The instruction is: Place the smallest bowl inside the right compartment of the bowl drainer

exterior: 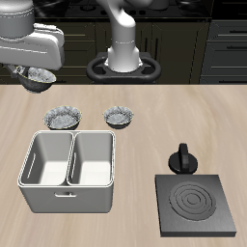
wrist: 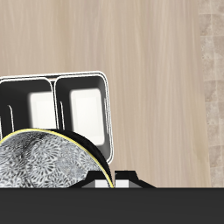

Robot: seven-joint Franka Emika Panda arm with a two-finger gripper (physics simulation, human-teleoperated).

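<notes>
Bowl-wise, gripper (exterior: 37, 75) at upper left of the frame is clamped on a bowl (exterior: 35, 79), so I'd carry it level over the bowl drainer (exterior: 68, 198) and lower it gently into the right compartment.

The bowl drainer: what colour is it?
Light grey metal bowl drainer, paler inside its two wells; clearest in the exterior view.

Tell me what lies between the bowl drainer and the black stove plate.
Nothing: the exterior view shows only bare table between the bowl drainer and the stove plate.
</notes>
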